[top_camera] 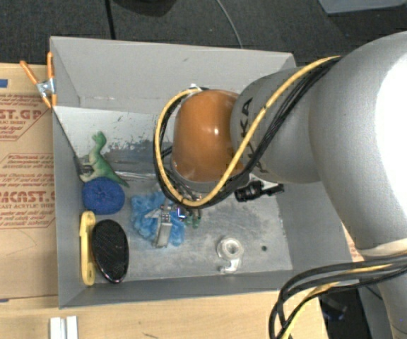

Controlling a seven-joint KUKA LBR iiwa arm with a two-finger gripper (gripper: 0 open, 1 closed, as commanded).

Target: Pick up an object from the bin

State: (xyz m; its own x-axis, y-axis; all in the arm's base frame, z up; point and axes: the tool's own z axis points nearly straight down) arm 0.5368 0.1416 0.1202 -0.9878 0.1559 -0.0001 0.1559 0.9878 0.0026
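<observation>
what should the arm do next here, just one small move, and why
Probably grip the crumpled light blue thing mid-bin: the gripper is down right on it, while the dark blue ball and the black brush lie apart to its left, so nothing else should get caught.

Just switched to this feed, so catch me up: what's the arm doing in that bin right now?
The arm reaches into the grey bin from the right. Its gripper is low over a crumpled light-blue thing near the middle of the floor, and I cannot tell whether it has hold of it. To the left lie a round blue thing, a green toy dinosaur and a black oval brush. A small clear piece lies to the right. Nothing is lifted yet.
</observation>
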